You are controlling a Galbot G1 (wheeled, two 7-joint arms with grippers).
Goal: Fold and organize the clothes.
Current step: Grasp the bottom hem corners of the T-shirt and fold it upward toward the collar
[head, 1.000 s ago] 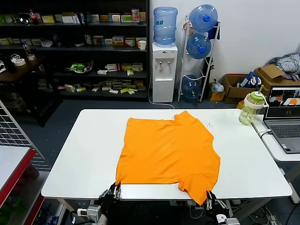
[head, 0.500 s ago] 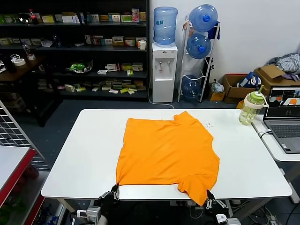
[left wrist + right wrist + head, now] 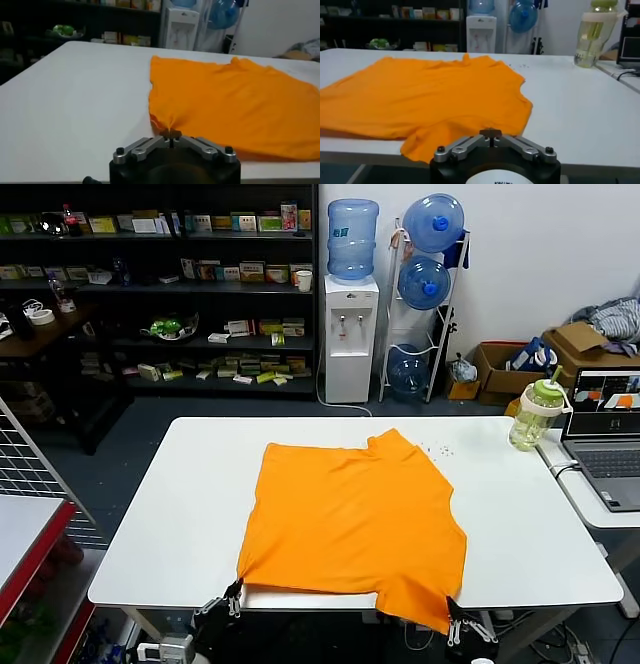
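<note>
At table (image 3: 180,514) edge, beside a bottle (image 3: 536,414) and laptop (image 3: 605,439), both low, left gripper (image 3: 233,592) and right gripper (image 3: 449,608) pinched shut on corners of flat-spread shirt (image 3: 350,519).

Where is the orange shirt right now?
In the head view, the orange T-shirt lies spread on the white table, near its front edge, where the left gripper and right gripper pinch its corners.

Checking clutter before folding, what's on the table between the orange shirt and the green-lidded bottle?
In the head view, only bare white table lies between the T-shirt and the bottle, apart from a few tiny specks.
</note>
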